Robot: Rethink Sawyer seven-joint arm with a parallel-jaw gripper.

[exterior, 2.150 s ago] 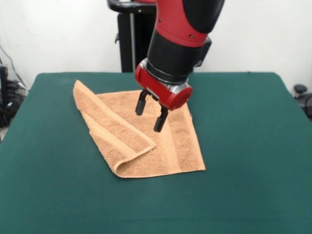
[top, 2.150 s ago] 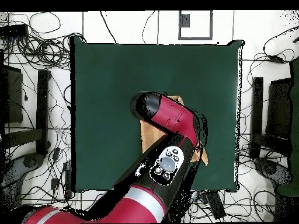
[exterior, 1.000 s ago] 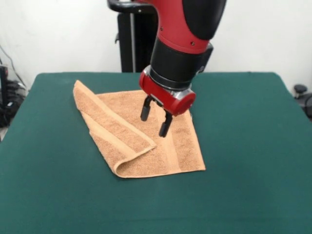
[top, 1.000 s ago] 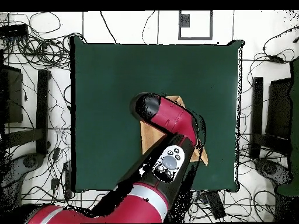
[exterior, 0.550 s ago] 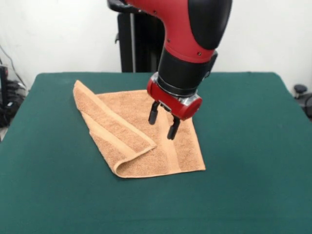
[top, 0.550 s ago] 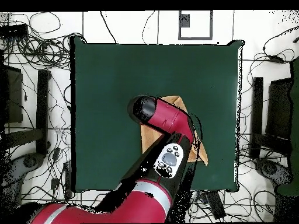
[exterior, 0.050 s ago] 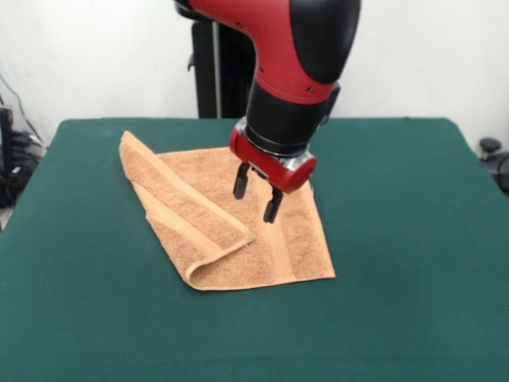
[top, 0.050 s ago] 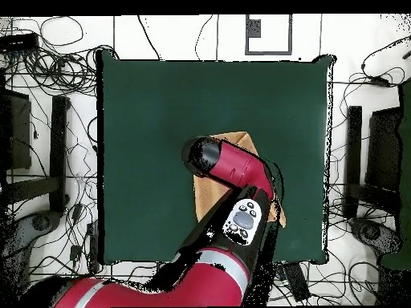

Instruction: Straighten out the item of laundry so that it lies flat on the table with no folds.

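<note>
Gripper (exterior, 0.050 s ago: 257, 193) open, empty, hanging over mid-towel; has drifted back left from half a second ago, and come down a little. Towel (exterior, 0.050 s ago: 286, 239) unmoved at worktop (exterior, 0.050 s ago: 413, 263) centre, left flap (exterior, 0.050 s ago: 187, 207) still folded over. Probably repositioning toward the fold edge.

towel (exterior, 0.050 s ago: 238, 231): orange-tan; one side folded over | table (exterior, 0.050 s ago: 413, 263): green

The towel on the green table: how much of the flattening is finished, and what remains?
Done: nothing yet. The orange terry towel still has one flap folded over along its left side, ending in a rolled corner at the front. In hand: the hand hovers open above the middle, holding nothing. Left: grip the flap and spread it onto the table.
</note>
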